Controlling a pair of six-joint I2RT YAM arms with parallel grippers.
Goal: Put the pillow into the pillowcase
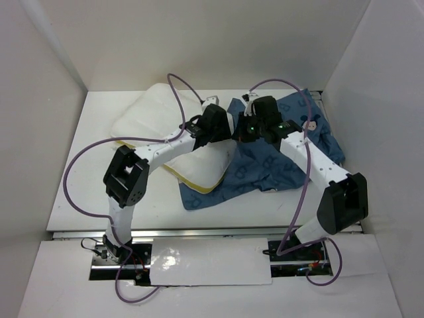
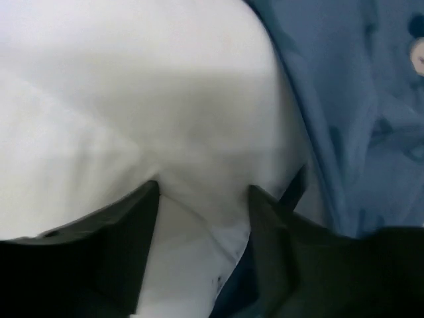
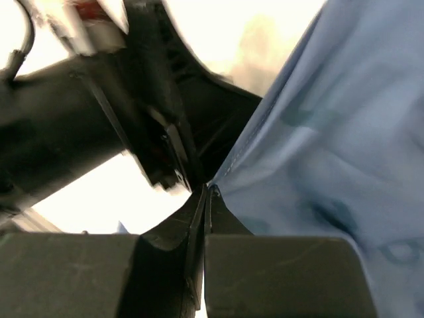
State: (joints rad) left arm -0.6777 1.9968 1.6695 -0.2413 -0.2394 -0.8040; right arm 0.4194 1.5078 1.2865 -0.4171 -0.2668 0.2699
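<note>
Nearest the right wrist lens we've got the right jaws, pressed together and pinching the stitched hem of the large dark blue printed fabric pillowcase (image 3: 331, 165). The cloth rises from the pinch and fills the right side of that view. Just behind the pinch sits the black body of the left arm (image 3: 99, 119), close and blurred.

Left wrist view: left jaws open and still opening over the large plump white quilted rectangular pillow (image 2: 132, 99). White fabric fills the gap and puckers at both tips, but the jaws aren't pinching it. Blue case cloth runs along the pillow's right side there, touching it.

From the top we see both wrists nearly touching mid-counter, over the line where pillow and pillowcase meet. The pillow lies on the white counter (image 1: 93, 192), left of centre, set diagonally with its far end toward the back-left, and its yellow piping (image 1: 192, 180) shows along the near edge. Its near-right end overlaps the pillowcase; we can't tell whether that end sits on the cloth or inside the opening. Most of the pillow is outside. The pillowcase lies crumpled on the right half of the counter, with a pale cartoon face print (image 1: 311, 123) near its far-right edge
</note>
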